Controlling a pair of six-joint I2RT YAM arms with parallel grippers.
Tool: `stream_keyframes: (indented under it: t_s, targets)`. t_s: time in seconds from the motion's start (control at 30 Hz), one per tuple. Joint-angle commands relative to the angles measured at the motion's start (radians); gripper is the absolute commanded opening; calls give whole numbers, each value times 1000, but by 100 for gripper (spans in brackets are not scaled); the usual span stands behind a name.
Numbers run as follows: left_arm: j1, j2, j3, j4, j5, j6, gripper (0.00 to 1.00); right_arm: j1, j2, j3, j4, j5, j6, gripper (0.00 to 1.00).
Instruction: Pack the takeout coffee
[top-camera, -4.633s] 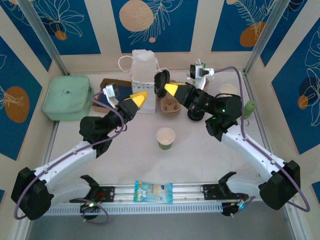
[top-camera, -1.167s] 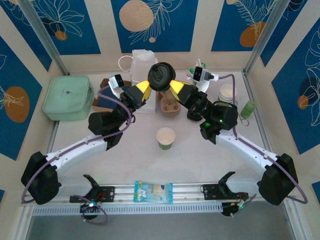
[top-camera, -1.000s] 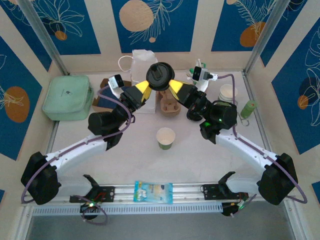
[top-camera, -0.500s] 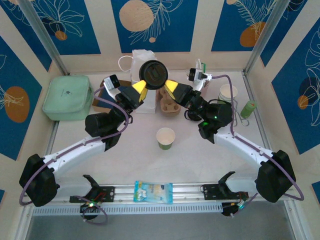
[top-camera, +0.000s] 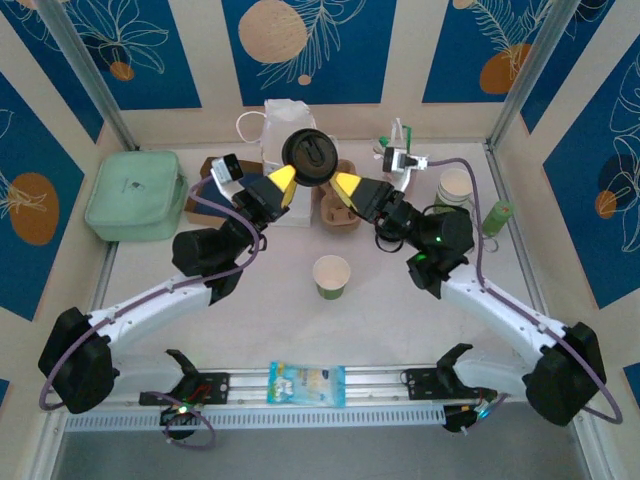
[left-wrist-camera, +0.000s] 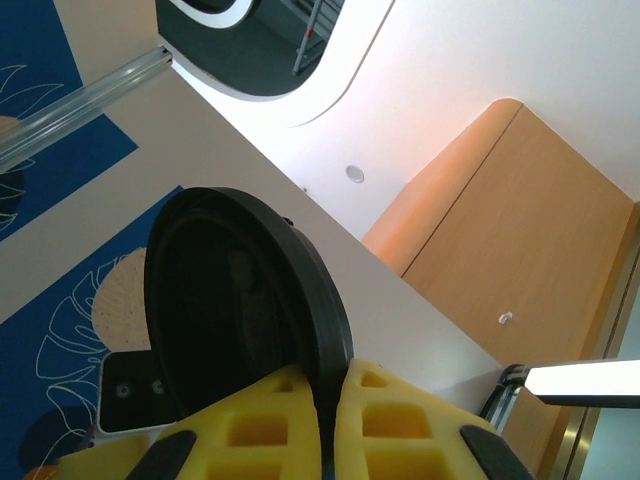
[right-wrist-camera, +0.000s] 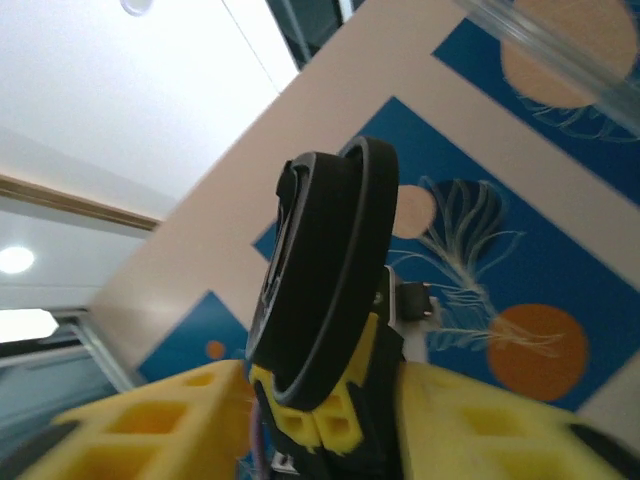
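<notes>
While the left end effector (top-camera: 283, 183) is clamped tight on the rim of the black lid (top-camera: 307, 155), which stands up from its fingertips, the right end effector (top-camera: 345, 183) has its jaws parted, one finger to each side of the lid's lower edge. Below both, toward the arm bases, the lidless paper cup (top-camera: 332, 276) stands upright on the counter (top-camera: 250, 330).
</notes>
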Motion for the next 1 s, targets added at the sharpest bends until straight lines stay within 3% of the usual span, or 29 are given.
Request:
stream_keyframes:
  t_s: [0.0, 0.23, 0.43, 0.73, 0.97]
  targets:
    - [6, -11, -24, 54, 19, -17, 1, 7, -115, -17, -168, 54, -119, 57]
    - [37, -12, -113, 54, 22, -80, 0, 9, -364, -25, -564, 196, -332, 71]
    - [45, 18, -241, 54, 14, -162, 0, -2, -482, 19, -881, 300, -454, 71]
    - [44, 45, -465, 53, 79, -166, 0, -67, -571, -5, -1012, 294, -461, 70]
    - [43, 85, -532, 54, 129, -181, 0, -109, -582, -8, -1031, 254, -454, 68]
